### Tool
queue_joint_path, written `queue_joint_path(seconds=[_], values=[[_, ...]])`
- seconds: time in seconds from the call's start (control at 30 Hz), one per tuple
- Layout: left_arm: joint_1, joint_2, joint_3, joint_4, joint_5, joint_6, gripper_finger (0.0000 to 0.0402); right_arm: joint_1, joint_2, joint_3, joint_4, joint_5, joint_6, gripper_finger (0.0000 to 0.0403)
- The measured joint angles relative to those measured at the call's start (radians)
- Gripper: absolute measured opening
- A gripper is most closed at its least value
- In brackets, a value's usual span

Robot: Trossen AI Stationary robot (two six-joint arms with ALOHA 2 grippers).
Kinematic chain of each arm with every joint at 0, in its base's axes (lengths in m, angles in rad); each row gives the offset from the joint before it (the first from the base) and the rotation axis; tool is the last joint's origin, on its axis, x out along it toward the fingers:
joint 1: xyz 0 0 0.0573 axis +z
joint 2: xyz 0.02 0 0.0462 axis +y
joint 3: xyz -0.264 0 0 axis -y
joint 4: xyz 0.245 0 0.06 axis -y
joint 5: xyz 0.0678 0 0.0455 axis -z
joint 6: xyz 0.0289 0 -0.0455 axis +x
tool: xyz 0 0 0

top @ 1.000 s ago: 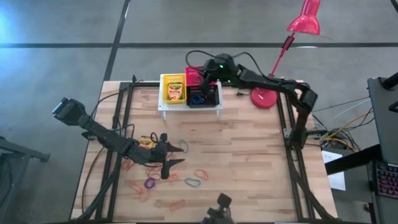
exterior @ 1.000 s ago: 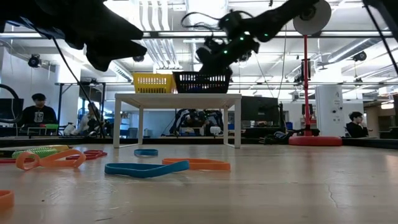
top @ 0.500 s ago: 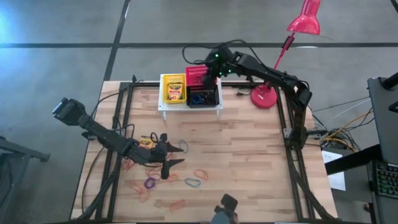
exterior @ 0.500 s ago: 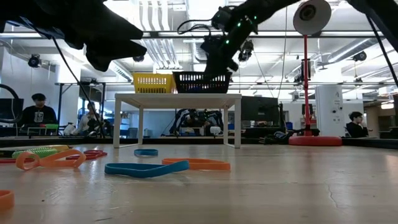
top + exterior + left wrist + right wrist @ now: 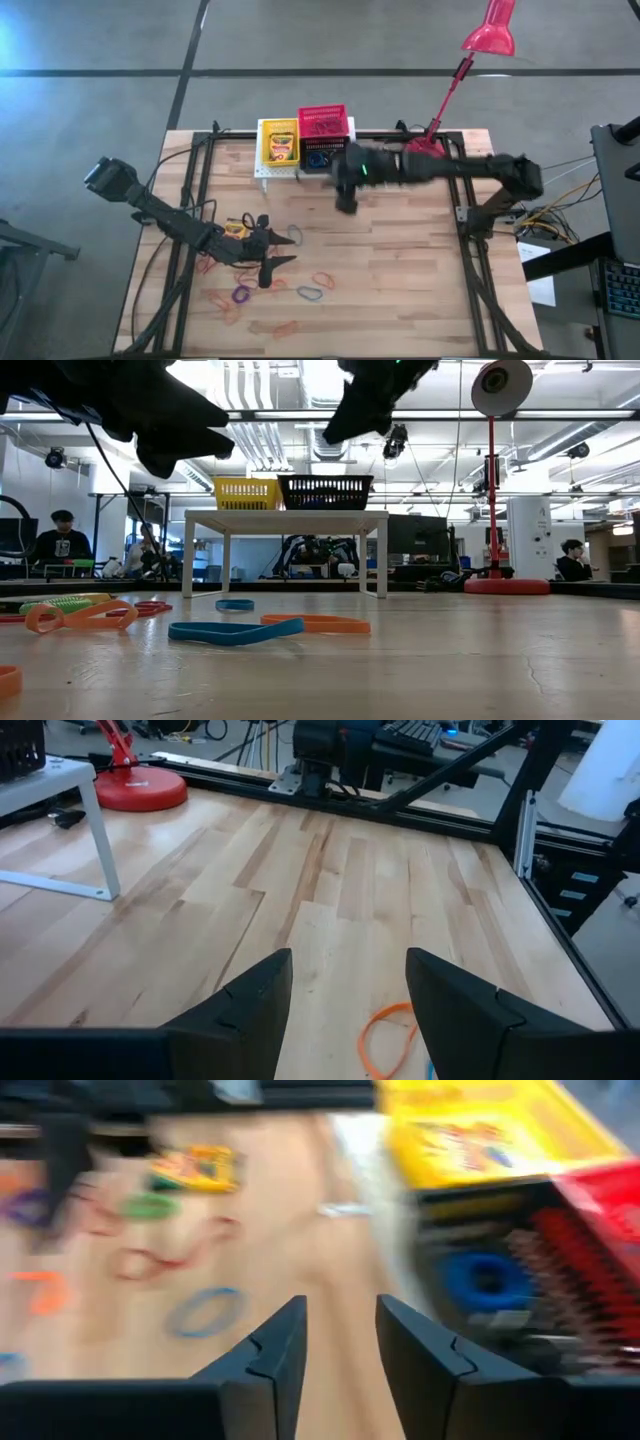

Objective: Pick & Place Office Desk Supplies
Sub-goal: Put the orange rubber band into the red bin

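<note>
On the white stand (image 5: 262, 172) at the table's far side stand a yellow basket (image 5: 262, 128) holding a crayon box (image 5: 280, 146), a red basket (image 5: 323, 122) and a black basket (image 5: 470, 1205) with a blue loop (image 5: 487, 1278) in it. A second crayon box (image 5: 237, 228) lies flat on the table. Coloured elastic loops (image 5: 311, 294) lie scattered at the near left. My left gripper (image 5: 348, 960) hovers open over them, above an orange loop (image 5: 385, 1035). My right gripper (image 5: 340, 1315) hangs open and empty in the air, just on the near side of the stand (image 5: 345, 200).
A red desk lamp stands with its base (image 5: 422, 152) at the far right of the table. Black rails (image 5: 190, 200) run along both sides. Bare wood (image 5: 400, 260) lies at the centre and right. People sit in the room behind (image 5: 60, 540).
My right gripper has swung away from above the baskets on the stand, first rising, then coming fast toward the table's near edge and out over the middle of the table. The red basket now shows uncovered. My left arm has kept still.
</note>
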State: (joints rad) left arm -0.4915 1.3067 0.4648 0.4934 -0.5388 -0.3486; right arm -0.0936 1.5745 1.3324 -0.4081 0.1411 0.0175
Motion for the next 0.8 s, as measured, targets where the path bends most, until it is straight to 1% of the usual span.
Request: queue_joint_path(seconds=[0.1, 0.2, 0.27, 0.33, 0.4, 0.43, 0.53, 0.67, 0.8], values=[[0.000, 0.000, 0.000, 0.000, 0.008, -0.002, 0.0202, 0.144, -0.051, -0.164, 0.193, 0.075, 0.071, 0.0107], [-0.002, 0.000, 0.000, 0.001, 0.008, -0.004, 0.0202, 0.273, -0.059, -0.311, 0.424, 0.093, 0.111, 0.0099], [-0.002, 0.000, 0.000, 0.002, 0.008, -0.016, 0.0202, 0.350, -0.030, -0.401, 0.598, 0.090, 0.117, 0.0096], [-0.002, 0.000, 0.000, 0.004, 0.008, -0.022, 0.0202, 0.417, 0.020, -0.480, 0.792, 0.092, 0.166, 0.0094], [-0.003, 0.000, 0.000, 0.004, 0.014, -0.031, 0.0202, 0.460, 0.091, -0.526, 0.969, 0.091, 0.238, 0.0096], [-0.004, 0.000, 0.000, 0.004, 0.015, -0.036, 0.0202, 0.474, 0.125, -0.539, 1.023, 0.090, 0.266, 0.0101], [-0.007, 0.000, 0.000, 0.004, 0.019, -0.053, 0.0202, 0.490, 0.223, -0.536, 1.019, 0.097, 0.321, 0.0125], [-0.020, 0.000, 0.000, 0.004, 0.047, -0.072, 0.0202, 0.488, 0.320, -0.484, 0.924, 0.098, 0.382, 0.0171], [-0.045, 0.000, 0.000, 0.002, 0.061, -0.072, 0.0202, 0.494, 0.381, -0.414, 0.799, 0.099, 0.370, 0.0212]])
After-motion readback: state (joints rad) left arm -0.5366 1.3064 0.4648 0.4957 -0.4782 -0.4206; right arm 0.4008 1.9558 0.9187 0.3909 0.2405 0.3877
